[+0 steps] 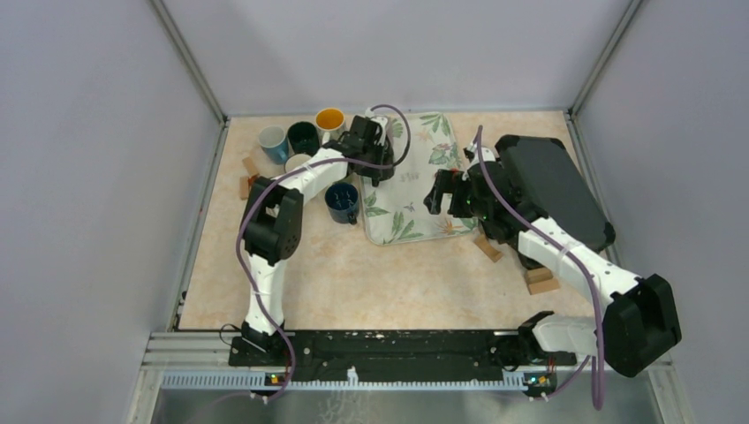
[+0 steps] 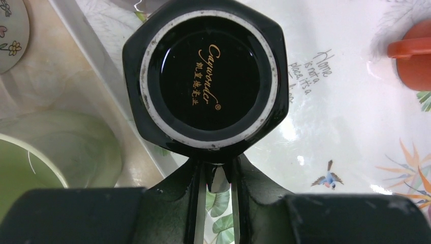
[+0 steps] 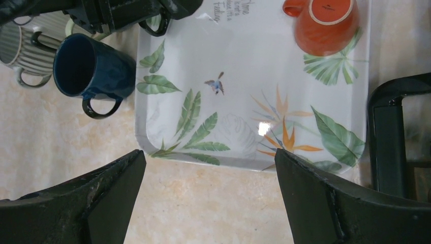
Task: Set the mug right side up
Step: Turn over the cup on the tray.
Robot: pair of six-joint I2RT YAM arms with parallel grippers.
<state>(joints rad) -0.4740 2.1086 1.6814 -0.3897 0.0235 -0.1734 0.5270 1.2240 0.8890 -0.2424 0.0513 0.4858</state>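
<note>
Black mug (image 2: 208,76): mouth down, glazed base with gold lettering facing straight up, so its long axis stands vertical. We place it on the leaf-print tray (image 1: 415,221), near its far-left edge, inside the rim. A row of upright mugs stands just beyond.

Left arm reaches across to it. Right arm hangs well apart over the tray's near side, so the left is plainly nearer.

Left hand (image 2: 217,170) sits right against the mug's side wall, fingers drawn to a narrow slit where the handle seems to lie. They pinch it. Right hand (image 3: 208,155) is spread wide, holding nothing.

Our judgement: the turn needs half a roll about a level axis through that side hold.

Orange mug (image 3: 325,23), also inverted, lies at the tray's other end.
</note>
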